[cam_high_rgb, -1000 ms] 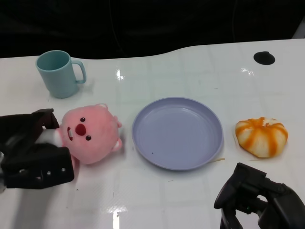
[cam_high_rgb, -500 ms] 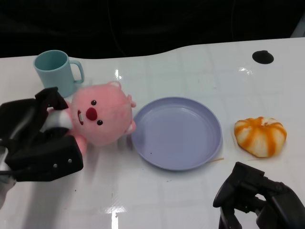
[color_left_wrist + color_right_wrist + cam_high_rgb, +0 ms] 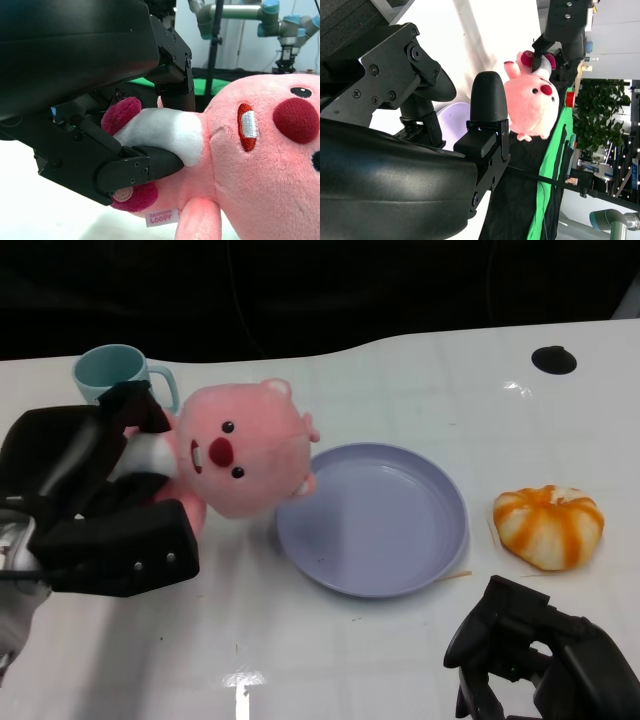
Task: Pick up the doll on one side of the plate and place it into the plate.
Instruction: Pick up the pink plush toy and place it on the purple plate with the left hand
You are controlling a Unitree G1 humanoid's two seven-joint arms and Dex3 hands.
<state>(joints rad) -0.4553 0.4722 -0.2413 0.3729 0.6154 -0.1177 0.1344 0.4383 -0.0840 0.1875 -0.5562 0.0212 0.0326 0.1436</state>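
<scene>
Doll (image 3: 245, 452), pink and plush, sits tilted in the left hand (image 3: 95, 510) at about nine o'clock from the plate (image 3: 372, 518). Its long axis runs from the white-bellied body, buried among the black fingers, up toward the head, which leans toward two o'clock; the face with its red nose looks toward the camera and slightly toward four o'clock. One small ear overhangs the plate's rim at its ten o'clock edge. In the left wrist view the fingers (image 3: 142, 167) pinch the white belly of the doll, and a small tag reading "LOOPY" (image 3: 163, 218) hangs below.

Lavender and round, the plate holds nothing but a tiny dark speck. A pale teal mug (image 3: 118, 370) stands at eleven o'clock of the doll, partly hidden behind the hand; what is inside cannot be told. At three o'clock of the plate, apart from it, lies an orange-and-white striped bun toy (image 3: 549, 525) on the white tabletop (image 3: 400, 380).

The right hand (image 3: 540, 660) rests at five o'clock of the plate, fingers curled in on nothing.
</scene>
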